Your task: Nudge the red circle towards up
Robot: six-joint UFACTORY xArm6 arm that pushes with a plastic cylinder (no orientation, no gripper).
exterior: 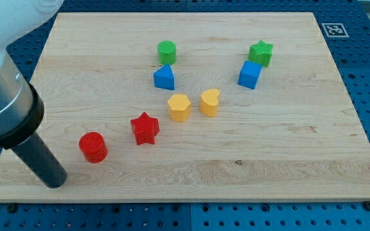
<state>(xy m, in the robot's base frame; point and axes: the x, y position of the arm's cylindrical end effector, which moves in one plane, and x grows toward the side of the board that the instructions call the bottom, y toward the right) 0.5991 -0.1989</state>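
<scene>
The red circle sits on the wooden board at the lower left. My tip rests on the board to the lower left of the red circle, a short gap apart from it. The dark rod runs up and to the left from the tip into the arm's grey body at the view's left edge. A red star lies to the right of the circle and slightly above it.
A yellow hexagon and a yellow heart lie at the middle. A blue triangle and a green circle sit above them. A blue cube and a green star are at the upper right.
</scene>
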